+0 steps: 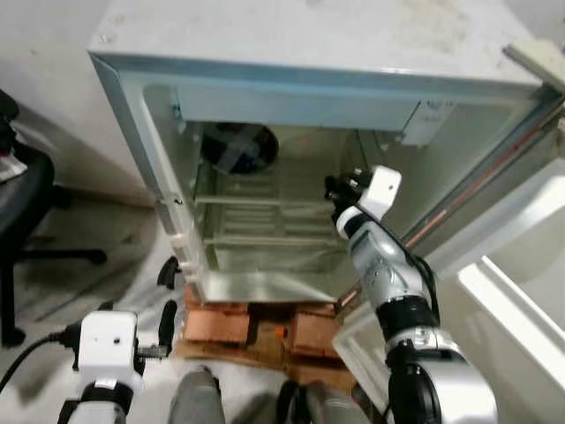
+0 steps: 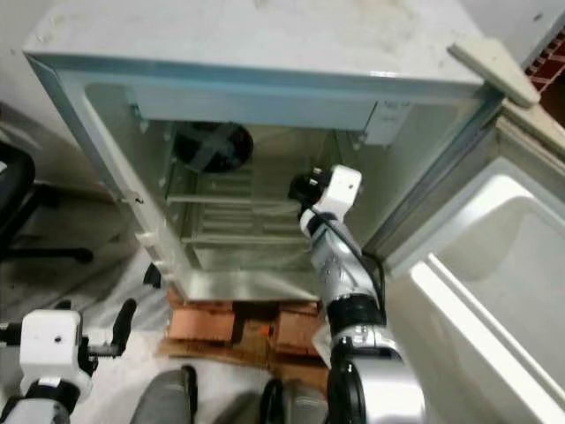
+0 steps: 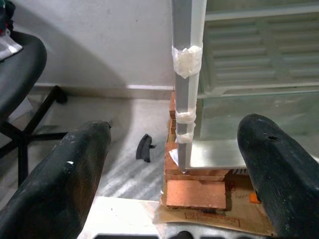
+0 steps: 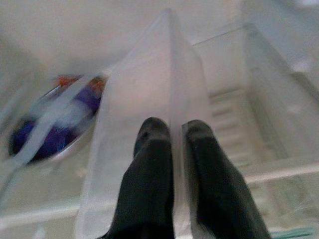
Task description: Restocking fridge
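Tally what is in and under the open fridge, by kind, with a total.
Dark round dish on the upper shelf: 1
Clear plastic container in the right gripper: 1
Bricks under the fridge: 2
Total: 4

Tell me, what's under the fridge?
The fridge stands on red bricks laid over flattened cardboard. How far the bricks go back is hidden by the fridge itself. The right gripper is inside it, pinching the wall of a clear plastic container.

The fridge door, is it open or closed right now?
Open. The fridge door hangs swung out to the robot's right, the shelves inside the fridge are exposed, and the right tool reaches inside.
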You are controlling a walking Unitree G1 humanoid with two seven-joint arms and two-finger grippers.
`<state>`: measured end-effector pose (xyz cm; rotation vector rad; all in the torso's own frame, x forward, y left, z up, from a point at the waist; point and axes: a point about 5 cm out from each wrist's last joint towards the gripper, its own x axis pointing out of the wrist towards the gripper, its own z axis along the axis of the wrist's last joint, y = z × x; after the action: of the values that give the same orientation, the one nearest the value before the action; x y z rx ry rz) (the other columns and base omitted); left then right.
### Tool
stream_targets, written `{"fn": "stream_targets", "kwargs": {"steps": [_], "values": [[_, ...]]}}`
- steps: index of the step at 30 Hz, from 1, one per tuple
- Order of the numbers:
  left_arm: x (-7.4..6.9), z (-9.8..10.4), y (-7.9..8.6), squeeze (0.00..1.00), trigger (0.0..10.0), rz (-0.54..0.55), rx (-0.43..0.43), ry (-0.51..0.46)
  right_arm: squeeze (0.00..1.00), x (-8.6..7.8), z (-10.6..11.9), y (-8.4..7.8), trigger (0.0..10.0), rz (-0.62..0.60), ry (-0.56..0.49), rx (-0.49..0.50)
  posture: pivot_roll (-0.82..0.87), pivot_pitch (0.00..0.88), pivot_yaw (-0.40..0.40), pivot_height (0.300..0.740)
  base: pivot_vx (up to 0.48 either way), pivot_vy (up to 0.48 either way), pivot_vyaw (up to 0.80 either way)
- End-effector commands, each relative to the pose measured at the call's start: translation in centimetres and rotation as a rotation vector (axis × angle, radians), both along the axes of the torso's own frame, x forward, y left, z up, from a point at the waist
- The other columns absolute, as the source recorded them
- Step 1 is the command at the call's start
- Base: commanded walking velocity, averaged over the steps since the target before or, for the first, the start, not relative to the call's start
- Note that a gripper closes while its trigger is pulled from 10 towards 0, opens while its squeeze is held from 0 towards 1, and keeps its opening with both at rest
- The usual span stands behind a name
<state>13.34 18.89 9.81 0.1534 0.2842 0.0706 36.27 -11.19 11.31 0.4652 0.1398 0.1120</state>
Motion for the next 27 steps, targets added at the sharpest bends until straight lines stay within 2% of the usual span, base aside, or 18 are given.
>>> {"fn": "stream_targets", "kwargs": {"steps": [1,2,8,13,14,15,16,17,20,22,23,24,27], "values": [[-0.5,0.1,-0.1,0.0,10.0,0.013,0.01,0.018,0.0,0.0,-1.1,-0.7,10.0,-0.048,0.049,0.005,0.35,0.268,-0.131,0.74,0.0,0.0,0.0],[-0.6,0.3,-0.1,0.0,10.0,0.02,0.008,0.02,0.0,0.7,-0.3,-0.6,10.0,-0.067,0.034,0.04,0.35,0.275,-0.136,0.74,0.0,0.0,0.0],[-1.3,0.5,-0.2,0.0,10.0,0.03,0.007,0.032,0.0,2.1,1.6,0.1,10.0,-0.095,0.004,0.087,0.37,0.293,-0.149,0.74,0.0,0.0,0.0],[-1.6,0.8,-0.3,0.0,10.0,0.049,0.009,0.043,0.0,2.7,2.0,0.9,10.0,-0.117,0.044,0.111,0.39,0.31,-0.16,0.74,0.0,0.0,0.0],[-1.6,0.8,-0.3,0.0,10.0,0.053,0.008,0.045,0.0,2.8,2.0,1.3,10.0,-0.122,0.064,0.144,0.39,0.312,-0.162,0.74,0.0,0.0,0.0],[-1.7,0.8,-0.3,0.0,10.0,0.055,0.008,0.047,0.24,2.8,2.0,1.5,10.0,-0.118,0.069,0.147,0.39,0.313,-0.164,0.74,0.0,0.0,0.0],[-1.7,0.9,-0.4,0.0,10.0,0.057,0.009,0.048,0.24,2.8,2.0,1.7,10.0,-0.115,0.072,0.148,0.39,0.313,-0.164,0.74,0.0,0.0,0.0],[-1.7,0.8,-0.4,0.0,10.0,0.058,0.009,0.05,1.0,2.8,2.1,1.9,10.0,-0.106,0.073,0.165,0.39,0.313,-0.165,0.74,0.0,0.0,0.0],[-1.5,0.8,-0.5,0.0,10.0,0.061,0.009,0.052,1.0,3.2,3.3,3.2,10.0,-0.048,0.033,0.18,0.39,0.311,-0.17,0.74,0.0,0.0,0.0],[-1.5,0.8,-0.5,0.0,10.0,0.064,0.009,0.053,1.0,3.3,3.6,3.3,10.0,-0.038,0.023,0.168,0.39,0.31,-0.17,0.74,0.0,0.0,0.0],[-1.4,0.8,-0.5,0.0,10.0,0.071,0.011,0.055,1.0,3.6,4.4,3.3,10.0,-0.018,-0.016,0.128,0.39,0.307,-0.176,0.74,0.0,0.0,0.0],[-1.4,0.8,-0.5,0.0,10.0,0.071,0.011,0.055,1.0,3.6,4.4,3.3,10.0,-0.018,-0.016,0.128,0.39,0.307,-0.176,0.74,0.0,0.0,0.0],[-1.1,0.7,-0.4,0.0,10.0,0.081,0.016,0.052,1.0,4.2,6.1,2.8,10.0,0.005,-0.094,0.014,0.39,0.298,-0.18,0.74,0.0,0.0,0.0]]}}
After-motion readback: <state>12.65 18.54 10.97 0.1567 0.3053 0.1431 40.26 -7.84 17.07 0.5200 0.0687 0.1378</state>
